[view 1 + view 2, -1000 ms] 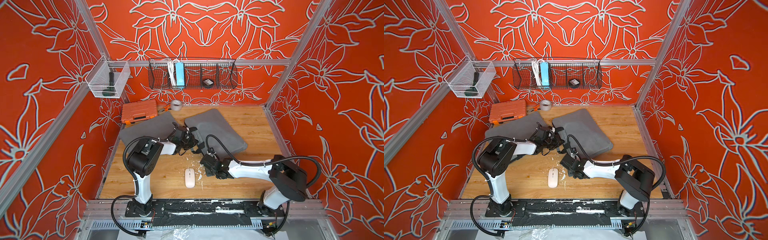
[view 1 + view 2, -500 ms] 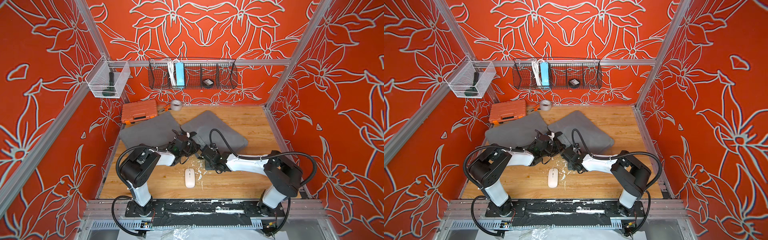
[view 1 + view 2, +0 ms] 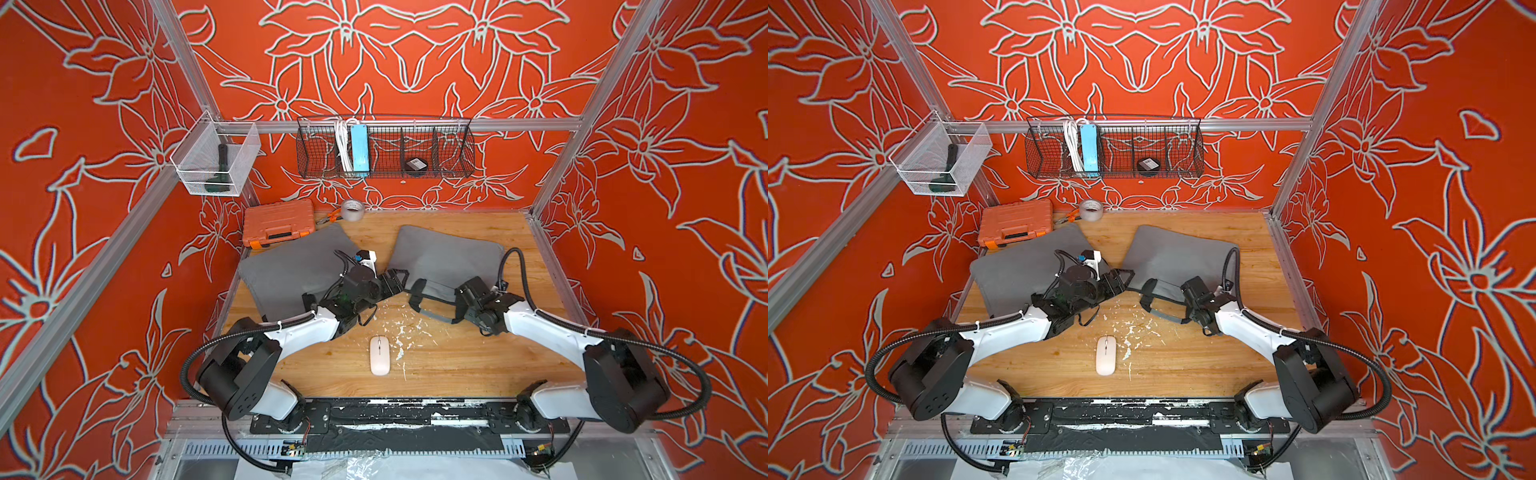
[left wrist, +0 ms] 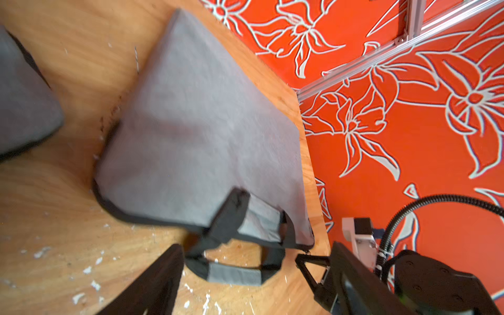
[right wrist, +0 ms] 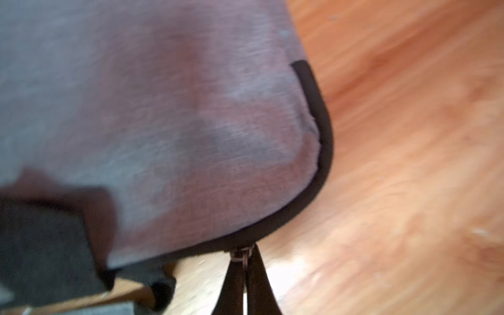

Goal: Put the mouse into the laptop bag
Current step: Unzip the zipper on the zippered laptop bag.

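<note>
Grey fabric, counted: two flat bags on your wooden bench [image 3: 457,374]. The laptop bag [image 3: 444,257] with the handle loop [image 4: 234,274] lies toward the right wall, and a second grey bag [image 3: 291,270] lies toward the left wall, with a strip of bare wood between them.

One white mouse [image 3: 380,355] sits on the open bench in front of both bags, touching neither. It lies between your two arms, among scattered white flecks.

Left gripper [image 3: 397,281]: its fingers [image 4: 166,272] are spread wide and hold nothing. They hover well above the bench, short of the handle loop.

Right gripper [image 5: 245,261]: its fingers are pressed together on a small metal zip pull [image 5: 242,253] at the black edging of the laptop bag's corner. That view is blurred.

Back of the cell holds one orange case [image 3: 277,223] and one tape roll [image 3: 352,210]. On the walls you have one black wire basket [image 3: 453,162] and one pale mesh bin [image 3: 245,166].
</note>
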Tool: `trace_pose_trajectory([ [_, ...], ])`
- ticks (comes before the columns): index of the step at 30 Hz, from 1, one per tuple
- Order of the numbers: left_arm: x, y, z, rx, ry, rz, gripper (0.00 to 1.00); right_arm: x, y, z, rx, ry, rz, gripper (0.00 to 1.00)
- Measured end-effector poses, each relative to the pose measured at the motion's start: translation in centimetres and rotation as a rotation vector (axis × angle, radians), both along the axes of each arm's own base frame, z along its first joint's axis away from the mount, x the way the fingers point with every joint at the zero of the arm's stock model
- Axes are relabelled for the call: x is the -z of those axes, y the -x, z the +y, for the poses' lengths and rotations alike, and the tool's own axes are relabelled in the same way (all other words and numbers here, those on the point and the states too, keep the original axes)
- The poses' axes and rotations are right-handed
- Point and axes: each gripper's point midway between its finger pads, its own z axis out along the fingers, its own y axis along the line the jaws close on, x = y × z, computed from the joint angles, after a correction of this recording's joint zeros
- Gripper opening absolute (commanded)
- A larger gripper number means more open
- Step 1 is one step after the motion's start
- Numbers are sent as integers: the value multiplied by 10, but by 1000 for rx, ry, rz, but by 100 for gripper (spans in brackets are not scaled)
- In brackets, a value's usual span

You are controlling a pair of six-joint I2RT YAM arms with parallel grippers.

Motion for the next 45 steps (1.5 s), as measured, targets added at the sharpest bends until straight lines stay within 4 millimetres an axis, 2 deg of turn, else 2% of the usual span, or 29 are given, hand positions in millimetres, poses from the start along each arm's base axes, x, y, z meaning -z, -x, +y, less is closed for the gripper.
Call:
trace_pose_trajectory([
  [3,13,-14,8,-14,-15,35,79,-2,4,-23,65,-4,1,0],
  [6,47,-23,12,-2,-25,122,78,-4,7,-38,103,-9,5,0],
  [10,93,-19,2,60,-23,248,77,-11,12,-49,111,-3,-9,0],
  [13,108,-14,-7,103,0,297,75,-18,17,-52,105,-2,-23,0],
  [17,109,-12,-15,144,35,307,69,-19,24,-53,115,-2,-7,0],
  [23,98,-15,-31,203,87,275,57,-19,45,-62,264,6,88,0],
  [28,103,-10,-44,244,97,287,44,-24,57,-65,352,7,121,0],
  [34,107,-6,-54,272,106,297,39,-24,67,-67,408,4,140,0],
  [40,112,-5,-58,283,110,305,9,-18,67,-61,386,-18,184,0],
  [43,113,-6,-63,291,109,304,1,-13,62,-53,355,-34,238,0],
  [45,114,-8,-65,293,110,302,0,-9,60,-46,325,-35,269,0],
])
